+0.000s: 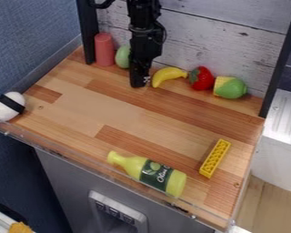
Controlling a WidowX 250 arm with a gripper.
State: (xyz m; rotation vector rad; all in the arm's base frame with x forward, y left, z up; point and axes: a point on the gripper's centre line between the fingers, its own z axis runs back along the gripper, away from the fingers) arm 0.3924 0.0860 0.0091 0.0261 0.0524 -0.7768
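Apparently, far wall (pixel 227 41) backs banana (pixel 167 75) and strawberry (pixel 201 79) against rolling. Gripper (pixel 138 83) hangs left of banana; cannot tell jaw state.

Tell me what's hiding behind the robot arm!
Behind the arm, part of a rounded green toy peeks out beside the red cylinder, with whitewashed boards further back. The arm covers whatever else is there.

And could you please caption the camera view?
Gripper near a banana at the back, bottle and yellow brick in front.
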